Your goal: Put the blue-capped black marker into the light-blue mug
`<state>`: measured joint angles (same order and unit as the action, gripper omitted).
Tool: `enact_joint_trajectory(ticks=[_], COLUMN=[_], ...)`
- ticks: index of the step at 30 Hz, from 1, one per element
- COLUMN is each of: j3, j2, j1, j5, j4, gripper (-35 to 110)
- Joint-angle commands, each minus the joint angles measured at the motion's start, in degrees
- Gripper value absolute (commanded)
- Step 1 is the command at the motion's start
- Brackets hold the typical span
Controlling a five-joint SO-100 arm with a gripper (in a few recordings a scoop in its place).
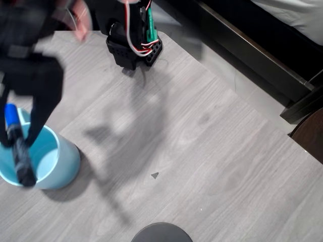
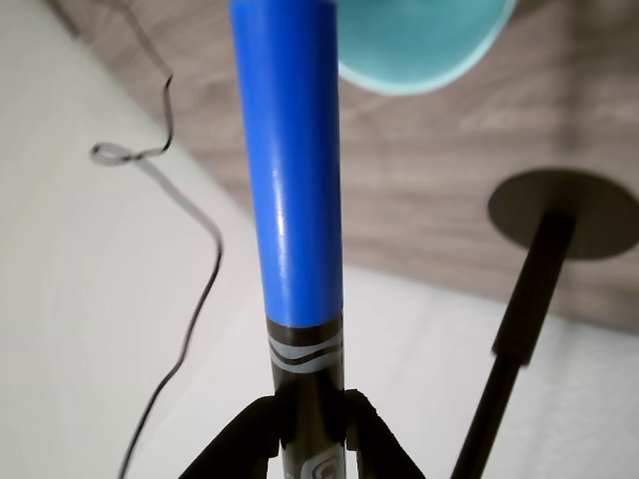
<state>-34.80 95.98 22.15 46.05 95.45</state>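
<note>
In the overhead view the marker hangs over the open mouth of the mug, which stands on the grey wood-grain table near the left edge of the picture. The marker's long axis runs nearly top to bottom in that view, leaning a little: the blue cap is at the upper end, close to the mug's far rim, and the black barrel slants down and slightly right, its lower end crossing the near rim. The arm is a dark blurred mass above it, and the gripper reaches down around the marker, one black finger showing on its right side. In the wrist view the marker stands almost upright through the middle of the picture, cap pointing away from the camera and toward the mug at the top edge. The gripper is closed narrowly on the black barrel, just below the grey wavy bands, with a finger pressed against each side. A thin black wire trails over the pale floor at left.
</note>
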Motion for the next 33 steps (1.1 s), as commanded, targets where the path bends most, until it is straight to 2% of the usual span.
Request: enact_joint_trajectory(ticks=[1,3,5,8,12,18,25,33], j3=[-0.6,-7.0,-20.6,-54.4,-65.9,-84.6,-89.9,-90.0], j2=[9.4,15.5,25.1,44.2,45.6,45.0,40.4,36.5], j1=[-1.3,-2.6,-4.7,-5.6,-2.5,0.9,1.1,0.2], j5=[0.2,0.1,-0.4,-5.5,-6.6,-5.8,-3.2,-1.2], j4=[0.5,-2.6,-10.5,-37.8,-40.3,-56.2,-64.1,-68.4], gripper=[0,0,0,0,0,0,0,0])
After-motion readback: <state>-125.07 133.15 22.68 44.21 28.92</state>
